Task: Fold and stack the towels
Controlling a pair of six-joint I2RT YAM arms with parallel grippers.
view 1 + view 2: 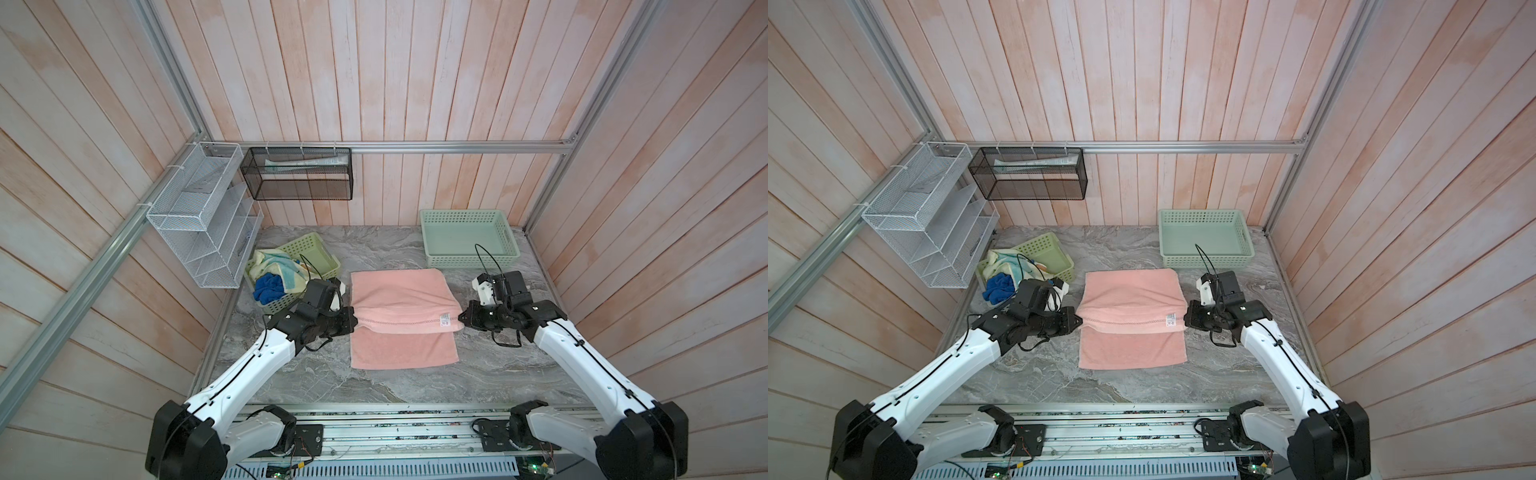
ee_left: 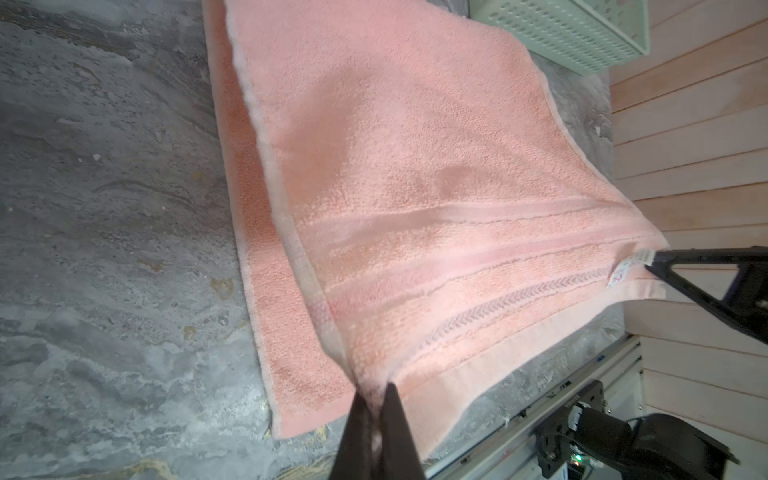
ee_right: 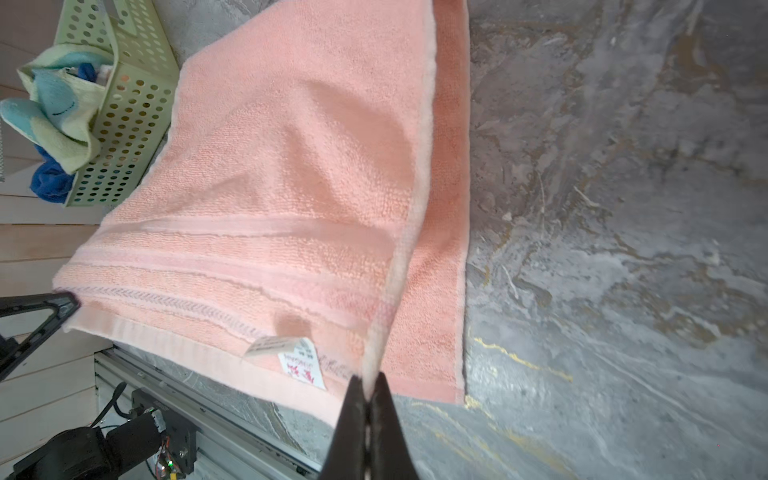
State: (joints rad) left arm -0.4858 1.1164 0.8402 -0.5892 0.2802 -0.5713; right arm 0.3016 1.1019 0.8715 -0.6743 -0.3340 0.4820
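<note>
Corners of the pink towel [image 1: 401,291] on the table [image 1: 498,365] are pinched by the left gripper [image 1: 354,323] and right gripper [image 1: 460,319], both clamped, holding its edge taut, probably for an even fold.

On the grey marbled tabletop [image 1: 395,386]: salmon-pink towel [image 1: 403,347] at centre, yellow-green basket [image 1: 301,245] far left, pale green basket [image 1: 473,261] far right.
</note>
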